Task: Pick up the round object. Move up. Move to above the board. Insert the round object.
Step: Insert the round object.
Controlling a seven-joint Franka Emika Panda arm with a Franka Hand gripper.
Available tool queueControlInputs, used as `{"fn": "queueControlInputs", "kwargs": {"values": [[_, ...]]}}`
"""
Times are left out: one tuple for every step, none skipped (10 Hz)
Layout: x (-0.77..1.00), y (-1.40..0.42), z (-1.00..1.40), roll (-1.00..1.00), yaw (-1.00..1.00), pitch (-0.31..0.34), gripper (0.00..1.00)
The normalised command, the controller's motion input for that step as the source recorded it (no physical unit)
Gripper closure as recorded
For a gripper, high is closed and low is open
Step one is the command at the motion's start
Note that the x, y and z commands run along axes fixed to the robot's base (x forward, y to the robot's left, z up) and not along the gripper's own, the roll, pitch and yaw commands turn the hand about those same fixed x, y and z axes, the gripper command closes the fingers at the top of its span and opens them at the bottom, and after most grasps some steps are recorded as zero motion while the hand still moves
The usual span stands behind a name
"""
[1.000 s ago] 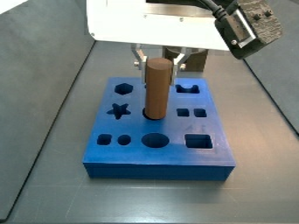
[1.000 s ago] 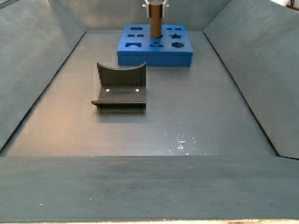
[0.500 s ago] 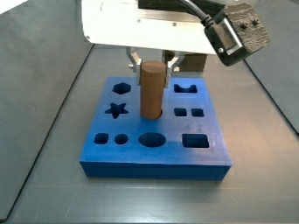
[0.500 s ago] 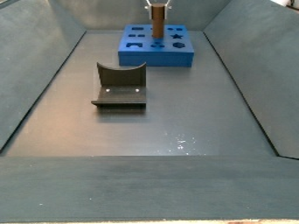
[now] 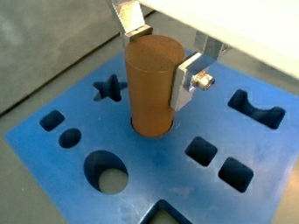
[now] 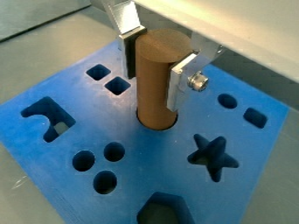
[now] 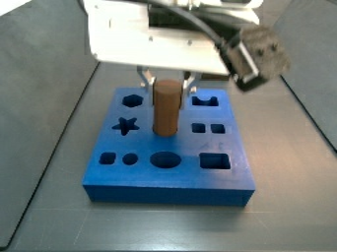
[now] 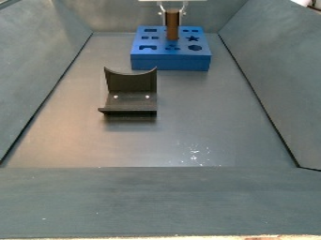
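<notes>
The round object (image 5: pixel 152 96), a brown wood-like cylinder, stands upright with its lower end in a round hole near the middle of the blue board (image 5: pixel 163 162). My gripper (image 5: pixel 162 57) is over the board and shut on the peg's upper part, one silver finger (image 5: pixel 187 79) on each side. Both wrist views show this grip; the peg (image 6: pixel 158 96), gripper (image 6: pixel 156 70) and board (image 6: pixel 152 162) are there too. In a side view the peg (image 7: pixel 168 110) rises from the board (image 7: pixel 171 192) under the gripper (image 7: pixel 168 81). In a side view the peg (image 8: pixel 172 21) and board (image 8: pixel 175 62) are at the far end.
The board has star, circle, square and notched cut-outs around the peg. The dark fixture (image 8: pixel 128 92) stands on the grey floor nearer than the board. Sloping grey walls (image 8: pixel 44 84) bound the floor on both sides.
The peg has gone down into the round hole, so less of it shows above the board. The gripper has come down with it.
</notes>
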Motion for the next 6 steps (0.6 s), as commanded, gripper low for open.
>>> {"fn": "queueControlInputs", "kwargs": {"values": [[-0.04, -0.36, -0.73, 0.41, 0.00, -0.397, 1.00], [-0.03, -0.33, -0.70, 0.35, 0.00, -0.386, 1.00], [-0.03, -0.32, -0.67, 0.31, 0.00, -0.403, 1.00], [0.00, -0.17, -0.63, 0.07, 0.00, -0.286, 1.00], [0.09, -0.11, -0.62, 0.00, 0.00, -0.109, 1.00], [0.16, -0.11, -0.68, 0.00, 0.00, -0.023, 1.00]]}}
